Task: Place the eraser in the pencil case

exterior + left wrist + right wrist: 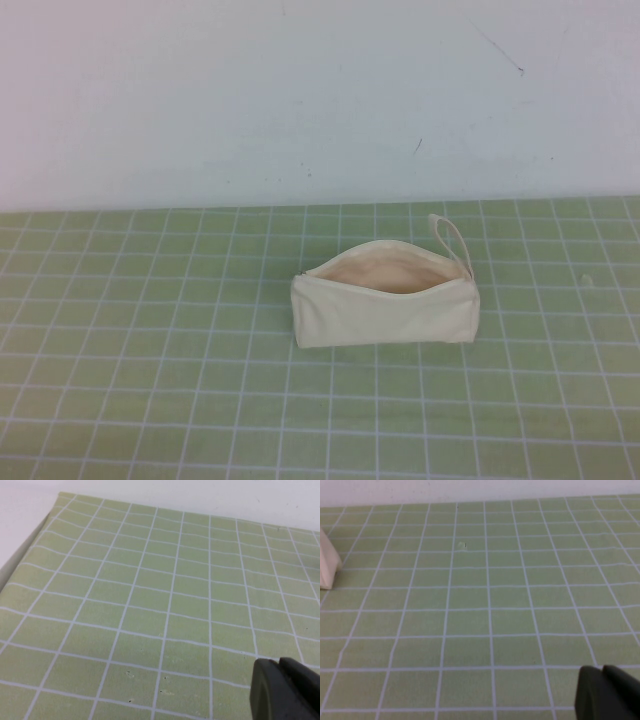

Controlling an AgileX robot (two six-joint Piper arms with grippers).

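A: Case [385,310] mid-desk [150,400], unzipped, mouth up, peach lining showing, strap [450,240] at far right end. Eraser?

B: Nowhere in view; maybe already inside, cannot tell. Probably light, stiff, slightly grippy; best pinched across long sides. Case soft, apt to sag.

A: Tools?

B: Left tool [287,690] well left of case, right tool [610,692] well right of it. Both low, clenched, empty.

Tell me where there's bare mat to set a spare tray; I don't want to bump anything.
Free: the green grid mat left of the pencil case, right of it, and in front. Tighter behind it, where the loop strap lies near the wall. The left gripper and right gripper hover over bare mat.
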